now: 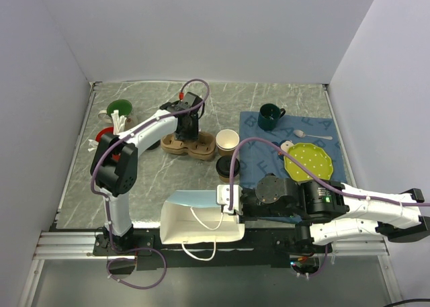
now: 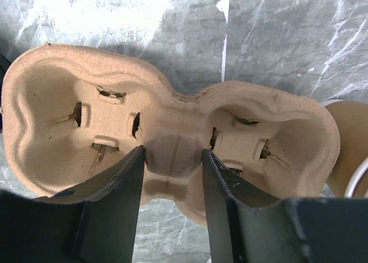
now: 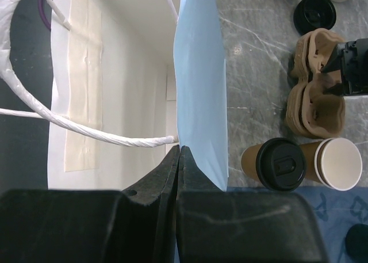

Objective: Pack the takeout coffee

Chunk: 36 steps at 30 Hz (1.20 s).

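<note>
In the top view, the coffee cup (image 1: 227,167), tan with its black lid on, was seen upright on the table at the left edge of a blue cloth (image 1: 259,156). It stood at 6 o'clock from an open paper cup (image 1: 227,141), the two touching or nearly so. A cardboard cup carrier (image 1: 190,146) lay at 10 o'clock from the coffee cup, both of its wells bare in the left wrist view.

The left gripper (image 2: 172,156) was held over the carrier with its jaws moderately apart, one finger on each side of the narrow middle bridge. It was gripping the bridge.

The right gripper (image 3: 179,152) was pinched fully together on the pale blue wall of a white paper bag (image 1: 201,223). The bag stood upright at 7 o'clock from the coffee cup, well apart from it.
</note>
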Motion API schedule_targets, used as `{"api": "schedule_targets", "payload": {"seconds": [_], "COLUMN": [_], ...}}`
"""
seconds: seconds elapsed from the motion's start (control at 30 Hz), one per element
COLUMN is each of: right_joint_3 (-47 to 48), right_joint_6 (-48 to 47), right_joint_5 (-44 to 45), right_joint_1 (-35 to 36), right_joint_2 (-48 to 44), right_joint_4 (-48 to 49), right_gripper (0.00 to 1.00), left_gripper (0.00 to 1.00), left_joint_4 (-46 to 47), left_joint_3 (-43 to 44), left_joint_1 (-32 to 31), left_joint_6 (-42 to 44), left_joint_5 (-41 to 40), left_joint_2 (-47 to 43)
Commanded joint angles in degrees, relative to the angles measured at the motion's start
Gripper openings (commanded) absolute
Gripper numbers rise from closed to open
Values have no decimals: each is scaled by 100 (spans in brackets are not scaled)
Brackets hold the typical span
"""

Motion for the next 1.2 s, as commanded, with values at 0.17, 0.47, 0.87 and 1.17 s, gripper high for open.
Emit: {"api": "schedule_targets", "payload": {"seconds": [0.17, 0.47, 0.87, 1.17], "right_joint_3": [-133, -81, 245, 95], "right_joint_6": [85, 129, 488, 630], "right_joint_5": [100, 100, 20, -58], "right_joint_1": [42, 42, -643, -1662], "right_joint_2": [-19, 42, 561, 508], "right_joint_4": [40, 128, 664, 1042], "right_gripper": [0, 0, 0, 6], "left_gripper": [40, 36, 36, 35], "left_joint_4": [-227, -605, -1378, -1906], "left_joint_3": [632, 983, 2047, 2337], "left_joint_1": [-20, -20, 6, 59], "left_joint_6": [55, -59, -261, -463], "left_joint_5": [-142, -168, -186, -283], "left_joint_2": [-64, -151, -687, -1267]}}
